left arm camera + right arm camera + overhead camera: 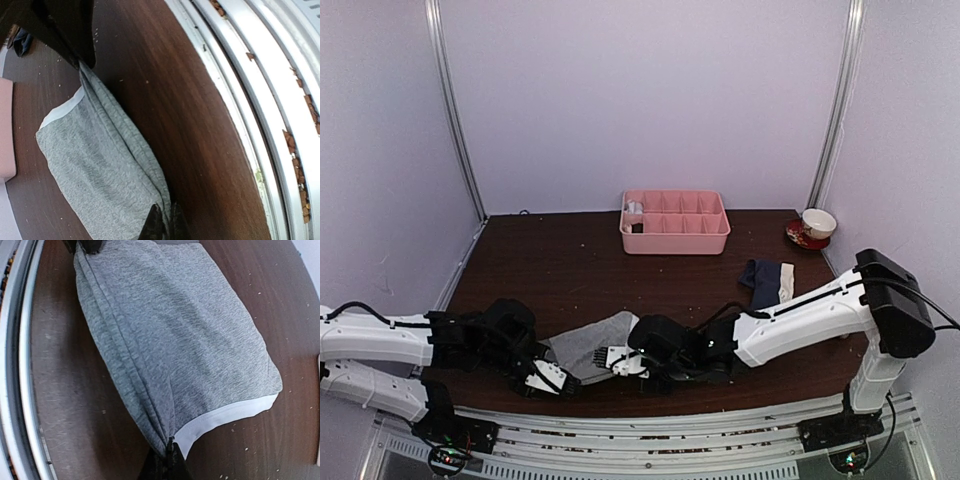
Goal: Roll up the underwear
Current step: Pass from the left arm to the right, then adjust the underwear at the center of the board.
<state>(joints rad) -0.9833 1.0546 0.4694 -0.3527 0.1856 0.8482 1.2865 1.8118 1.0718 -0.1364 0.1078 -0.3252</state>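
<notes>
Your left tool is pinched shut on the grey underwear, with its dark fingertips biting the gathered cloth at one end of the near edge. Your right tool is likewise closed on the same garment. It grips the other end of that edge, at the corner where a pale band runs along the hem. Between the two tools the near edge is bunched into long folds, while the rest of the grey cloth lies spread flat on the table, reaching away from the arms. The piece sits close to the front edge of the table, between your two arms. The navy underwear lies crumpled on the right side of the table, well apart from the grey one, with its cream waistband showing. It is just behind your right arm, and neither tool touches it. A pink tray stands at the back centre, and a cup rests on a saucer in the back right corner.
</notes>
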